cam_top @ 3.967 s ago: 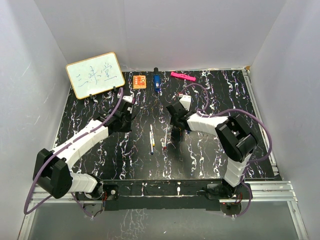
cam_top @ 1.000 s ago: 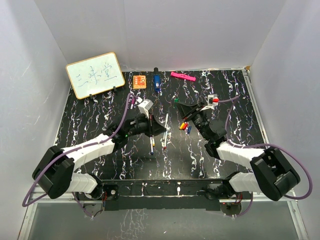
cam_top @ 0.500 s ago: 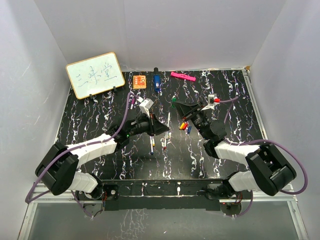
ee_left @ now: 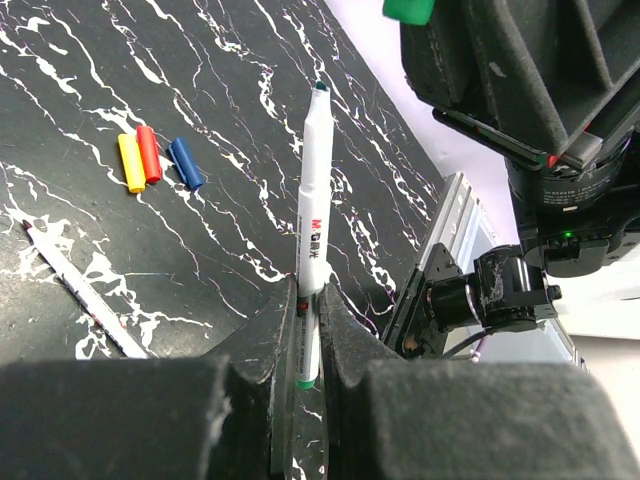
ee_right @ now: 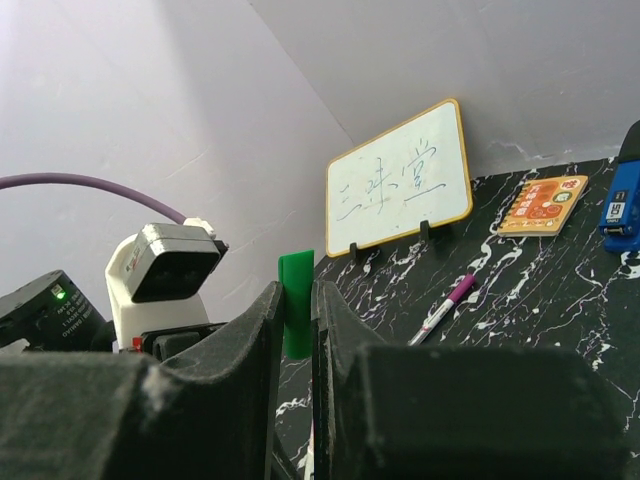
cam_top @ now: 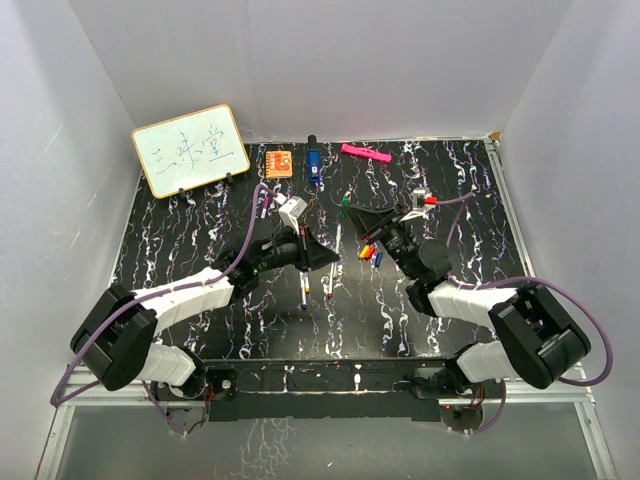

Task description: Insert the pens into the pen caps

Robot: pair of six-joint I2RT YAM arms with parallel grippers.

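As the green-tipped pen (ee_left: 315, 190) is gripped near its rear end by the clenched left end effector (ee_left: 308, 300), its tip is raised clear of the counter (ee_left: 200, 60). A green cap (ee_right: 296, 320) is pinched in the right end effector (ee_right: 295, 290), at about 1 o'clock of the pen in the overhead view. Three loose caps (ee_left: 148, 153), yellow, red and blue, are seen lying together at 3 o'clock, and another pen (ee_left: 75, 290) flat at 6 o'clock.

The barrel is judged light, stiff and smooth, so a pivot under pushing force is to be feared; a hold nearer mid-barrel would steady it. The cap is tiny and best held by its closed end.

A red "M" mark is printed on the barrel. Handwritten characters are carried by the whiteboard (ee_right: 400, 180) at 10 o'clock.
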